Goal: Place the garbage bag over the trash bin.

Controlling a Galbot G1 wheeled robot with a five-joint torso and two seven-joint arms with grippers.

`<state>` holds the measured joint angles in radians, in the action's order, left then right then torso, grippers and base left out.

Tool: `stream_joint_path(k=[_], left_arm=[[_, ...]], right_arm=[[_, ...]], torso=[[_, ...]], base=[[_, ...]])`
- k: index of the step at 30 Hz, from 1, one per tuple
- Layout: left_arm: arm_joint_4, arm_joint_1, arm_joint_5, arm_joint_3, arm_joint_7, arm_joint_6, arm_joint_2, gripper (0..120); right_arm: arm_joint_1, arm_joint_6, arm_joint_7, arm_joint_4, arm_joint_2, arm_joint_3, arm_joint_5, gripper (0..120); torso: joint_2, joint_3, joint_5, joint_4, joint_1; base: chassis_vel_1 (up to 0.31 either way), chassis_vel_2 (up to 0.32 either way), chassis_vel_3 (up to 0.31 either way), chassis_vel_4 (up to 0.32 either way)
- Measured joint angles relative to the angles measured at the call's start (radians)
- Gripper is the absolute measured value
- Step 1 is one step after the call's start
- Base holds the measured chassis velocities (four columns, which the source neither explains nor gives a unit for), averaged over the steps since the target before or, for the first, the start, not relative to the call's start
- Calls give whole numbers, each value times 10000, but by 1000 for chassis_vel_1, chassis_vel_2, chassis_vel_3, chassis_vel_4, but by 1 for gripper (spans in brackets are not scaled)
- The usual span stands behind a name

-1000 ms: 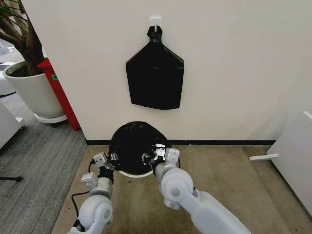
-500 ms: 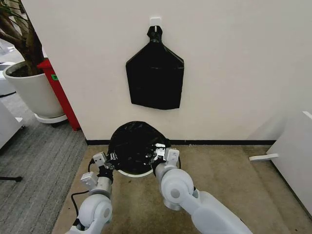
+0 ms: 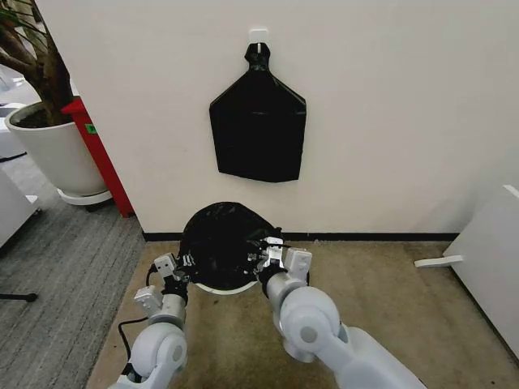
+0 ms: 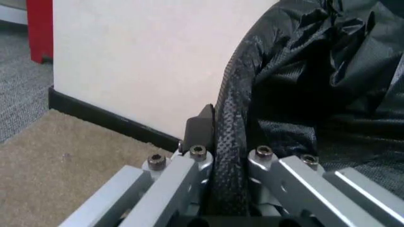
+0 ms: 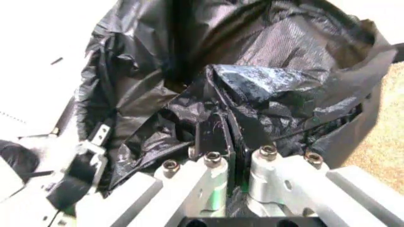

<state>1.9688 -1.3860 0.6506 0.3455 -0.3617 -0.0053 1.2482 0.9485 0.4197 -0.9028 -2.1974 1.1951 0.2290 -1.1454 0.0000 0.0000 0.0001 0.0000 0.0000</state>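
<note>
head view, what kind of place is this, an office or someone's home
Most likely an office or lab corridor, not a home: grey carpet tiles on the floor, a large white plant pot holding a tree, and a knotted black bag bundle hung on a hook on the plain wall above the trash bin.

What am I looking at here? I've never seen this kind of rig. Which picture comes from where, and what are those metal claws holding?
This is a two-armed wheeled robot. The wide picture looks down from a camera on its head; the two close-ups come from cameras on its wrists. On the floor by the wall stands the trash bin, with its pale rim peeking out under the black garbage bag draped over it. The left claw is clamped on the bag's edge at the bin's left side, as the left wrist picture shows. The right claw pinches a fold of the bag at the right side. On the wall hangs a flat black bag bundle; a plant pot stands at the left.
</note>
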Motion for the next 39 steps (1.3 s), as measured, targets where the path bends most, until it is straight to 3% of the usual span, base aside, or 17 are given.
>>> stream_joint_path(k=[14,19,28,31,33,37,39], left_arm=[[57,54,59,168,-36,7,47,4],[86,56,92,230,-72,0,45,4],[196,55,190,231,-116,5,76,4],[197,1,163,231,-108,1,44,4],[162,-39,78,228,-70,-26,24,4],[86,-37,-56,192,-28,-47,51,4],[-49,14,-291,110,52,-96,122,4]], right_arm=[[2225,428,1033,-940,-649,-1085,1151,0],[3266,442,1487,-1095,-594,-1066,1888,0],[3759,490,2068,-680,-520,-794,3479,0],[3288,561,2713,-616,-592,-1106,4655,0],[2120,808,3080,-821,-937,-1382,5007,1],[931,1076,3102,-901,-1409,-1218,4695,11],[-557,1553,2463,-725,-1722,-470,3642,22]], torso=[[0,0,0,-1,0],[0,0,-1,0,0],[0,0,0,-1,0],[0,0,0,-2,0],[0,1,0,1,0],[0,1,1,0,0],[0,1,0,0,0]], base=[[0,0,0,0],[0,0,0,0],[0,0,0,0],[0,0,0,0],[0,0,0,0],[0,0,0,0],[0,0,0,0]])
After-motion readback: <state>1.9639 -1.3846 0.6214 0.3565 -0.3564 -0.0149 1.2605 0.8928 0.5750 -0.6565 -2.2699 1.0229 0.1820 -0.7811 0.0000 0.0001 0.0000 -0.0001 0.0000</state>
